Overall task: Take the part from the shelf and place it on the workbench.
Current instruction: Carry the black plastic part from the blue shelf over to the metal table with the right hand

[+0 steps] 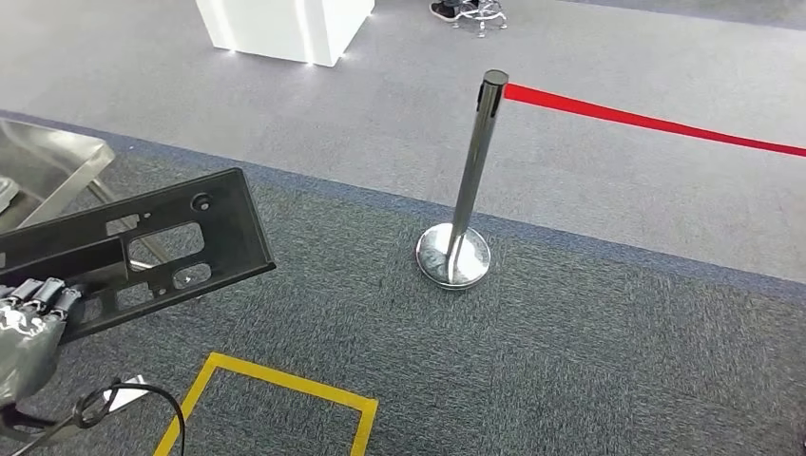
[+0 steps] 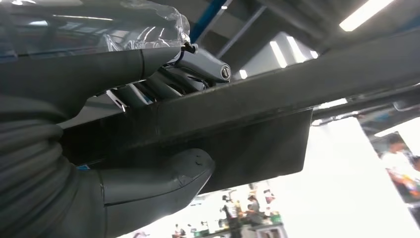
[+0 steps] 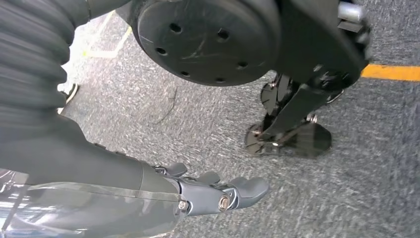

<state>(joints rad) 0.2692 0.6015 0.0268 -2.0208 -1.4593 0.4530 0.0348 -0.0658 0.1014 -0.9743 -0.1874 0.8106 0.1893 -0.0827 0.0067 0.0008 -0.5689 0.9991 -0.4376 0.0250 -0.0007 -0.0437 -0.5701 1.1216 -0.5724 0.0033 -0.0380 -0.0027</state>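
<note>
Head view: black part (image 1: pixel 143 247) carried in the left hand (image 1: pixel 33 318), out over grey carpet.

The part, a flat black panel with cut-outs, is held near one end and juts forward and to the right, probably so it stays clear of the body while it is carried. Only the edge of a workbench is seen, at the left, so placing is judged not yet begun. In the left wrist view the grasp is made plain: fingers (image 2: pixel 163 82) are wrapped over the panel's upper edge and the thumb (image 2: pixel 158 178) is pressed beneath. In the right wrist view the right hand (image 3: pixel 213 191) hangs over the carpet, fingers loosely extended, nothing held. A chrome stanchion (image 1: pixel 466 190) with red belt (image 1: pixel 656 122) stands ahead, and yellow floor tape (image 1: pixel 285 385) is marked near.
</note>
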